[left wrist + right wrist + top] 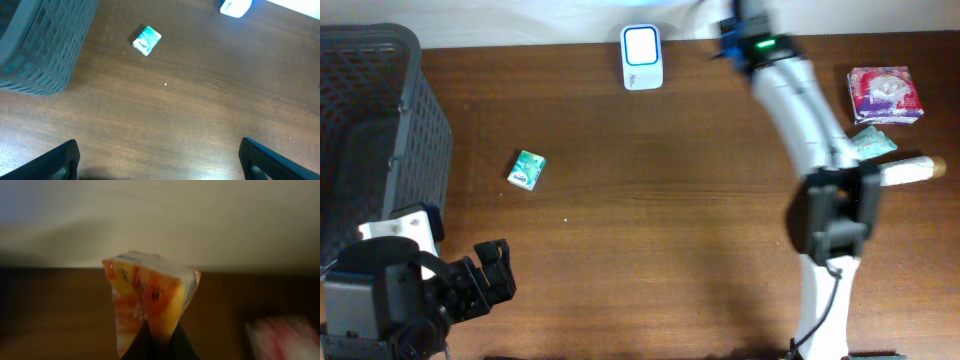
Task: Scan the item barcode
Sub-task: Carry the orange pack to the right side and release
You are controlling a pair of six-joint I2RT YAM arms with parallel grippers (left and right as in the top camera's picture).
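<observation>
Right gripper (pixel 159 345) pinches an orange packet (pixel 150 292), print blurred, shown only in its wrist view; left gripper (pixel 159 160) stands spread wide.

— Any lettering legible on your feeds?
— None I can read. The orange packet (pixel 150 297) carries dark print, too blurred. The green packet (pixel 147 40) has a dark mark, too small. On the pink-purple pack (pixel 886 94) I see pattern only.
</observation>
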